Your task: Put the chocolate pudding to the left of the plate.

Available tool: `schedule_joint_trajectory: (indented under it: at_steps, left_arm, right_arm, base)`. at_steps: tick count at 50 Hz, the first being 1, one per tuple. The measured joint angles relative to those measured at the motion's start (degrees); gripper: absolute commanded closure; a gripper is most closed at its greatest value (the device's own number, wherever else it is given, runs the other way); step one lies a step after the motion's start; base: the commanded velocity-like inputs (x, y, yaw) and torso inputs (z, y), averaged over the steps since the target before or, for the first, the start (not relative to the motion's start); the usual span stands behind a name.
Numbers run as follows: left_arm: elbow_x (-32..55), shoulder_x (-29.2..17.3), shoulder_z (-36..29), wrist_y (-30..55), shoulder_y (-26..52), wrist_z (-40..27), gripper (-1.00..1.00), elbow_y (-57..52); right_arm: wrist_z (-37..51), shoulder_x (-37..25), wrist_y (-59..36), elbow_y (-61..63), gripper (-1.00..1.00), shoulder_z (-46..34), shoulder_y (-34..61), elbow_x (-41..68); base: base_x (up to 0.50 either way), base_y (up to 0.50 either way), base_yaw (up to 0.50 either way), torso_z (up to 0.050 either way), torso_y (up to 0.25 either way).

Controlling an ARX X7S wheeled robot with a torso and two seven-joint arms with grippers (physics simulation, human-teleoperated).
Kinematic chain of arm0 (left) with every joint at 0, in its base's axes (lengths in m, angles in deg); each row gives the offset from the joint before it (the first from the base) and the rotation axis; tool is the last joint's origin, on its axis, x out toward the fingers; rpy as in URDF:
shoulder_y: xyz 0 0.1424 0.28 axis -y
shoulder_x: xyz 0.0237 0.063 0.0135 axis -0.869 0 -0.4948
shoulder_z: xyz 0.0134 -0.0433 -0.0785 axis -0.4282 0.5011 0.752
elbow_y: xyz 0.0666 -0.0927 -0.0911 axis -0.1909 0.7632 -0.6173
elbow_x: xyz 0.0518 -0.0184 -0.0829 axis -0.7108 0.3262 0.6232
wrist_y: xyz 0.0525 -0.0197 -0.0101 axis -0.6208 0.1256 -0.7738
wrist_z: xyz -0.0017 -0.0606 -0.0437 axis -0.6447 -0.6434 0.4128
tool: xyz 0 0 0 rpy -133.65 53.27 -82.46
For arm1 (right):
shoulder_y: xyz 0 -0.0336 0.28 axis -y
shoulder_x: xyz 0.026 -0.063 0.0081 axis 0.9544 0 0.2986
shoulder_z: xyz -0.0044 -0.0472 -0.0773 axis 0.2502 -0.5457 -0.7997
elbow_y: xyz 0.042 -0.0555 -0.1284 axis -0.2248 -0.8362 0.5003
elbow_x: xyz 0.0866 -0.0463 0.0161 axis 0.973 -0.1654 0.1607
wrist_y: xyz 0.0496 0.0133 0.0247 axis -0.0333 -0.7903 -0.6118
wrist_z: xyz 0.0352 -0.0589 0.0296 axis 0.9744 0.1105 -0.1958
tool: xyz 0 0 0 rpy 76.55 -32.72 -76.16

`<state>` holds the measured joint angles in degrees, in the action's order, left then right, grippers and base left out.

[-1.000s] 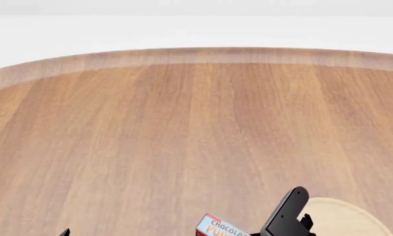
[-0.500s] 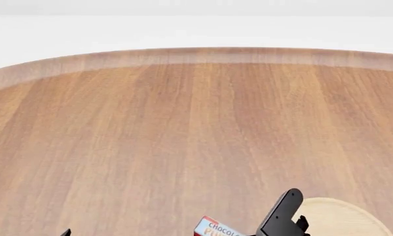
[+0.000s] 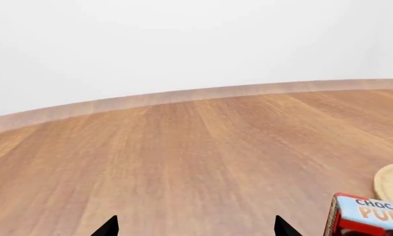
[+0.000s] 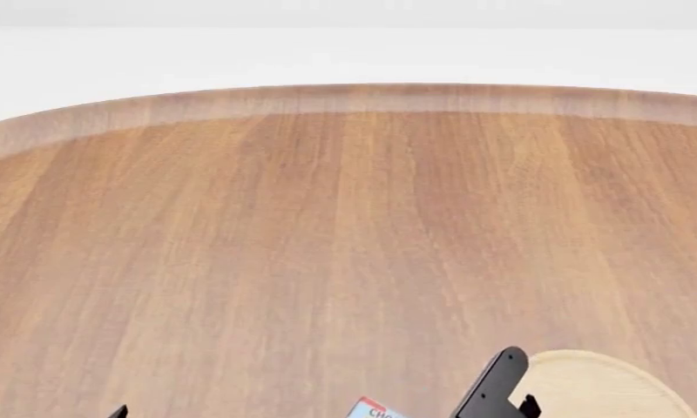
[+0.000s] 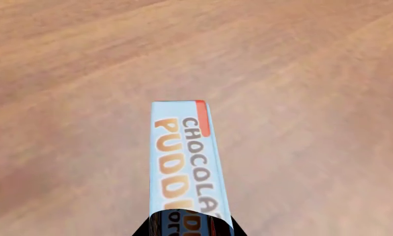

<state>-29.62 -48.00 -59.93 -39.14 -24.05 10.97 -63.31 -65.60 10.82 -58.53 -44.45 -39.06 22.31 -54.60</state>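
the right gripper (image 4: 494,396) is clamped on the chocolate pudding (image 5: 186,162), which in the right wrist view sticks out from between the dark fingers above the wooden table (image 4: 325,226). in the head view the carton sits at about 6 o'clock at the frame's near edge, with the plate (image 4: 598,387) just beside it toward 3 o'clock. the left gripper (image 3: 195,228) shows two dark tips set well apart with bare table between them.

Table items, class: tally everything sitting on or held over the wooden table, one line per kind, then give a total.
Pudding carton: 1
Plate: 1
Total: 2
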Motion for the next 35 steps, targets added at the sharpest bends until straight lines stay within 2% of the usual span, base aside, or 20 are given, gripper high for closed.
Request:
schedule_joint_trajectory:
  at_steps: [23, 24, 35]
  left_arm:
    - [0.08, -0.17, -0.37, -0.07, -0.03, -0.19, -1.0, -0.16]
    - [0.07, -0.19, -0.38, -0.06, -0.03, -0.2, -1.0, -0.19]
    - [0.15, -0.29, -0.52, -0.11, 0.0, -0.24, -1.0, -0.23]
  right_arm:
    - [-2.05, 4.1, 8.49, -14.76, 1.0, 0.29, 3.73, -0.69]
    - [-2.11, 4.18, 8.68, -15.04, -1.0, 0.37, 3.79, -0.72]
    - [-2.15, 4.85, 10.38, -17.2, -1.0, 0.93, 4.04, -1.94]
  base:
    - [0.0, 0.0, 0.0, 0.0, 0.0]
    - [0.0, 0.0, 0.0, 0.0, 0.0]
    - [0.0, 0.0, 0.0, 0.0, 0.0]
